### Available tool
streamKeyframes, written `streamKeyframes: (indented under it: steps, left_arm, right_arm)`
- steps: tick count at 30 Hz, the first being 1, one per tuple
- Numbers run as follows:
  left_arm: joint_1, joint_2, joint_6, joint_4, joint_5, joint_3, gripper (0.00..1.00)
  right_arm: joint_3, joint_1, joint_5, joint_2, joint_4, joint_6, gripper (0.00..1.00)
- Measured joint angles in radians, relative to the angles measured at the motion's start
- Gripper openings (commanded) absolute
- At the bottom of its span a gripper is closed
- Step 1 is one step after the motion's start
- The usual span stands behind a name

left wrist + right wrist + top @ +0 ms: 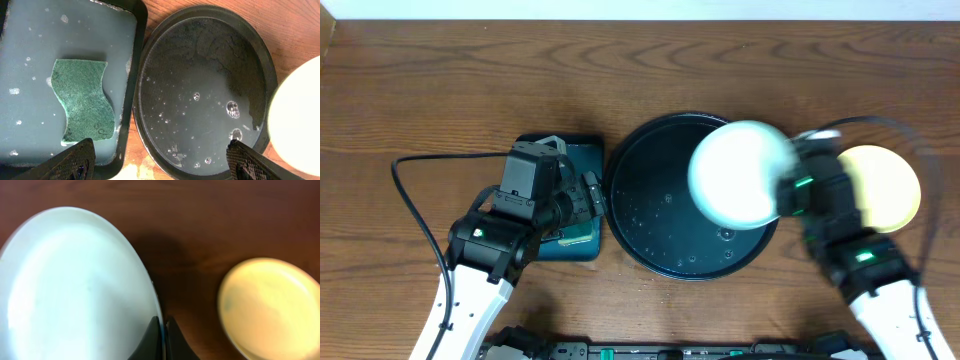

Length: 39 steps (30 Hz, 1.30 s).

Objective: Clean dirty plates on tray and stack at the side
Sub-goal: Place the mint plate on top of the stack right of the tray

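Mint-white plate (740, 172) is clamped at its rim by the right gripper (162, 332) above the right side of the tray (645, 215); 1 yellow plate (892, 190) is set further right. Left gripper (590, 198) is held agape.

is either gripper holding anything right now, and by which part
The right gripper is shut on the pale plate, pinching its rim. The left gripper is open, holding nothing.
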Motion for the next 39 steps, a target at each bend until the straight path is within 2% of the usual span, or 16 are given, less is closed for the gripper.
streamKeyframes:
  steps: [2,5,9,16,20,22,23,24,27,31,35,39]
  left_arm:
    - [0.000,0.000,0.000,0.000,0.000,0.000,0.85]
    - [0.000,0.000,0.000,0.000,0.000,0.000,0.85]
    - [0.000,0.000,0.000,0.000,0.000,0.000,0.85]
    - [0.000,0.000,0.000,0.000,0.000,0.000,0.85]
    - [0.000,0.000,0.000,0.000,0.000,0.000,0.85]
    - [0.000,0.000,0.000,0.000,0.000,0.000,0.85]
    - [0.000,0.000,0.000,0.000,0.000,0.000,0.85]
    - [0.000,0.000,0.000,0.000,0.000,0.000,0.85]
    - [0.000,0.000,0.000,0.000,0.000,0.000,0.85]
    - [0.000,0.000,0.000,0.000,0.000,0.000,0.85]
    - [0.000,0.000,0.000,0.000,0.000,0.000,0.85]
    - [0.000,0.000,0.000,0.000,0.000,0.000,0.85]
  right_arm:
    - [0.001,-0.130,-0.095,0.002,-0.001,0.012,0.01]
    - [0.004,-0.429,-0.264,0.039,0.002,0.054,0.01]
    - [0.006,-0.700,-0.334,0.156,0.042,0.114,0.01]
    - [0.007,-0.898,-0.329,0.396,0.153,0.216,0.01]
    - [0.007,-0.911,-0.322,0.487,0.184,0.232,0.01]
    - [0.007,-0.909,-0.324,0.505,0.195,0.238,0.48]
    - [0.007,-0.909,-0.328,0.505,0.198,0.240,0.61]
    - [0.007,-0.909,-0.330,0.502,0.200,0.241,0.66]
    - [0.014,-0.889,-0.349,0.476,0.165,0.241,0.66]
    - [0.027,-0.807,-0.407,0.312,0.150,0.235,0.66]
    - [0.058,-0.658,-0.501,0.101,0.122,0.207,0.64]
    - [0.072,-0.478,-0.562,-0.039,-0.011,0.156,0.60]
